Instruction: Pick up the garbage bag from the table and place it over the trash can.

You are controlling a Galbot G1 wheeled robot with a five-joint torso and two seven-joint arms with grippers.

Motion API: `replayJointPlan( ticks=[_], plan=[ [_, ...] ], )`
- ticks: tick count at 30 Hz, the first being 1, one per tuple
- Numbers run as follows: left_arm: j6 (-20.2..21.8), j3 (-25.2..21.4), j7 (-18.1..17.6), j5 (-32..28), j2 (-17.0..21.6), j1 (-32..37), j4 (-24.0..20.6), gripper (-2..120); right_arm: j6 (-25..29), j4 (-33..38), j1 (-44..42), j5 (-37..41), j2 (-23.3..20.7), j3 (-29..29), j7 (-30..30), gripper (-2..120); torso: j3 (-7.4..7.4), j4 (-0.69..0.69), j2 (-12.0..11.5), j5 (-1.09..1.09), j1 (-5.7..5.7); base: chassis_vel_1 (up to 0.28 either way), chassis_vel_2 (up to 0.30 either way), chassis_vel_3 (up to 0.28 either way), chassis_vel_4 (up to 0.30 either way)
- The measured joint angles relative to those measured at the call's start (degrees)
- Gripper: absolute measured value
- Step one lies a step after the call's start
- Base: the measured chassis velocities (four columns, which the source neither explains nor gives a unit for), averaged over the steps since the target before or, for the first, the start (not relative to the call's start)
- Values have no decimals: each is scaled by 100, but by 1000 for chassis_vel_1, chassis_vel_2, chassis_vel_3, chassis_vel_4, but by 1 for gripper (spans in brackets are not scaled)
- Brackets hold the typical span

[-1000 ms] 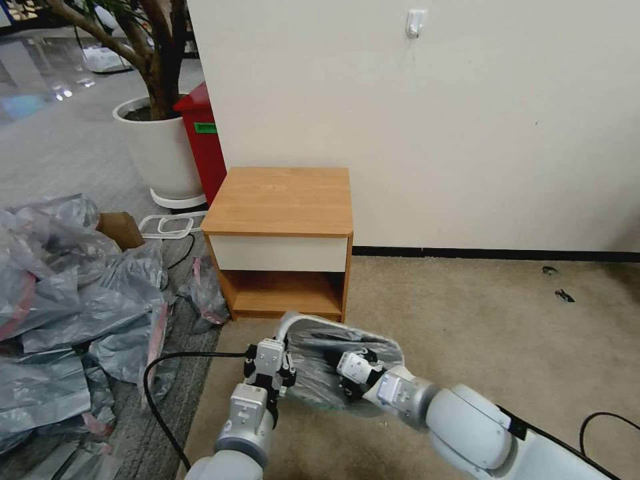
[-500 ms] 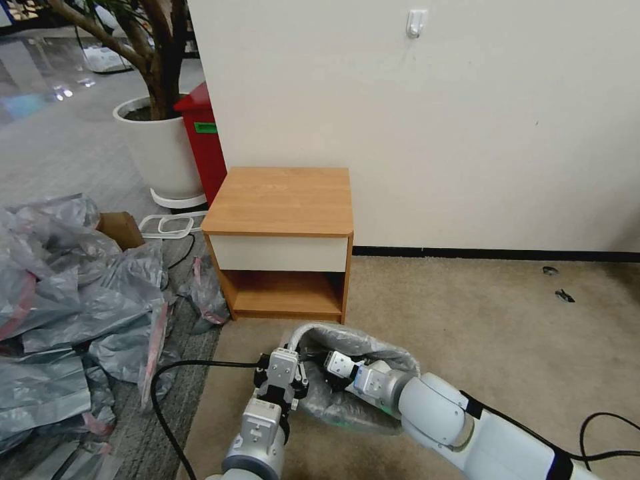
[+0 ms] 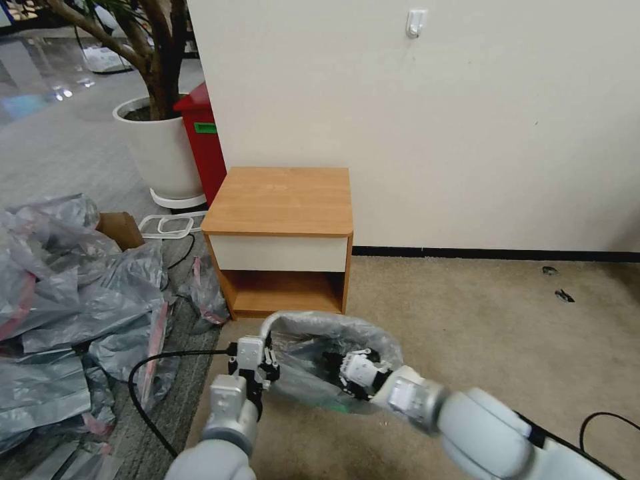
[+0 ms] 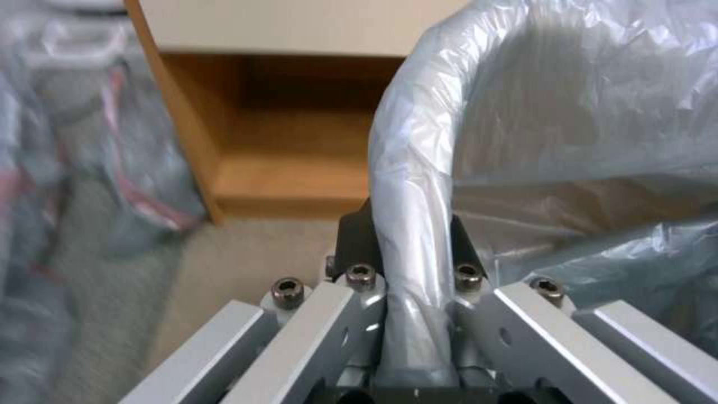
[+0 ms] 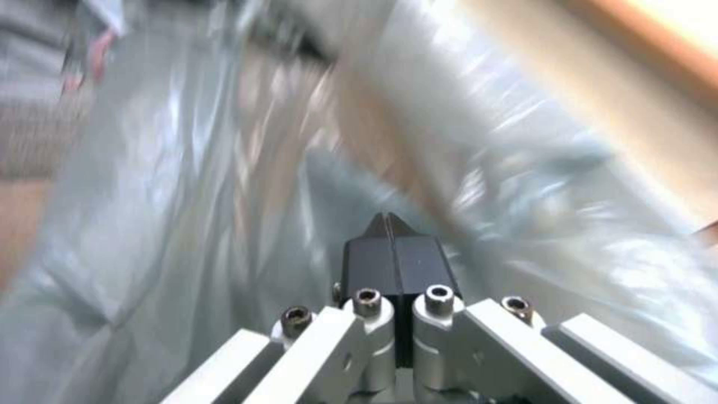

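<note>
The grey translucent garbage bag (image 3: 333,333) is stretched over the trash can's ring-shaped rim, which my left gripper holds up above the carpet just in front of the table (image 3: 283,200). The carpet shows faintly through the plastic. My left gripper (image 3: 263,358) is shut on the bag-covered left rim; in the left wrist view its fingers (image 4: 355,247) clamp that wrapped rim (image 4: 412,185) from both sides. My right gripper (image 3: 345,368) reaches down inside the bag, and its black pads (image 5: 370,264) are pressed together with nothing between them.
A big heap of grey bags (image 3: 67,300) covers the floor to the left, with a black cable (image 3: 143,380) trailing beside it. A red bin (image 3: 203,147) and a white plant pot (image 3: 157,150) stand behind the table. Open carpet lies to the right.
Over the last half second the bagged rim and the left gripper shifted left, while the right gripper rose. The left gripper kept its hold on the rim. The right gripper stayed inside the bag.
</note>
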Motion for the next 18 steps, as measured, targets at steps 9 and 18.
replayJointPlan(
  ticks=[9,18],
  plan=[
    [247,-219,-288,-1121,14,-16,-28,3,245,382,-493,324,481,555,222,0,0,1,0,0,0,0,0,0,0],
    [475,-385,-386,-1947,81,-9,-55,3,839,296,-1080,600,1320,1257,506,0,0,1,0,0,0,0,0,0,0]
  ],
)
